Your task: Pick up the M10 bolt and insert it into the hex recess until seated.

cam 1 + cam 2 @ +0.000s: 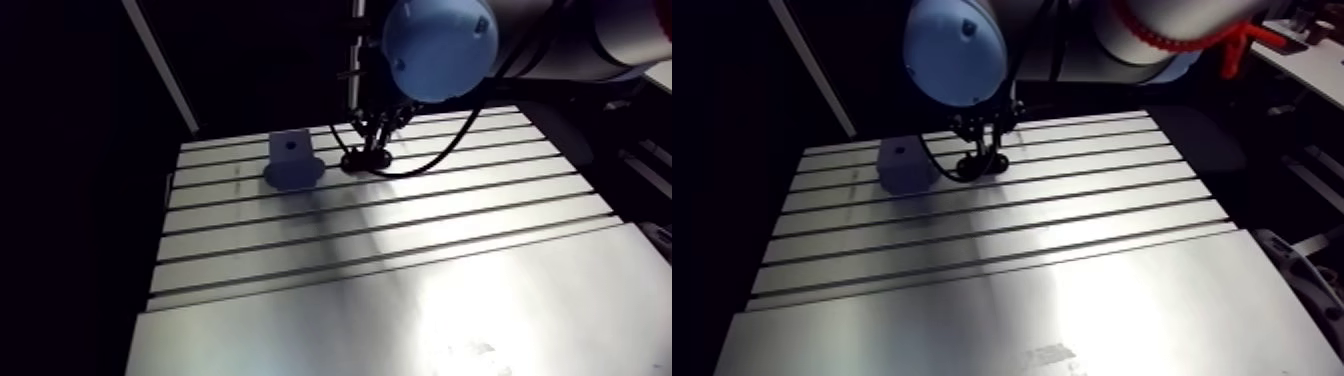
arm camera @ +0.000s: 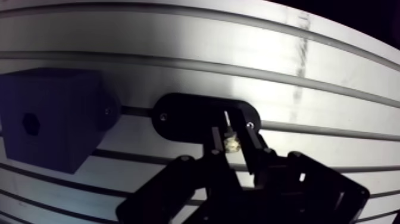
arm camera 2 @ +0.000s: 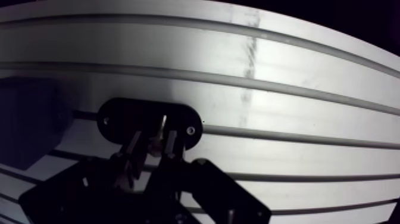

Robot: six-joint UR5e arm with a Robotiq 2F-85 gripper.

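A dark blue block [image 2: 50, 116] with a small hex recess [image 2: 30, 123] in its face stands on the slotted table [image 1: 400, 250]. Beside it lies a black oval holder plate [image 2: 190, 116]. My gripper [image 2: 231, 146] is low over this plate, and its two fingers are open around the light metal M10 bolt [image 2: 230, 142], whose thin shank points toward the plate. In the arm view the gripper [image 1: 372, 140] comes down onto the holder [image 1: 367, 160], just right of the block [image 1: 290, 160].
Long T-slots [image 1: 380, 215] run across the table. A smooth metal sheet [image 1: 420, 320] covers the near part. The table's left edge [image 1: 165, 230] drops into darkness.
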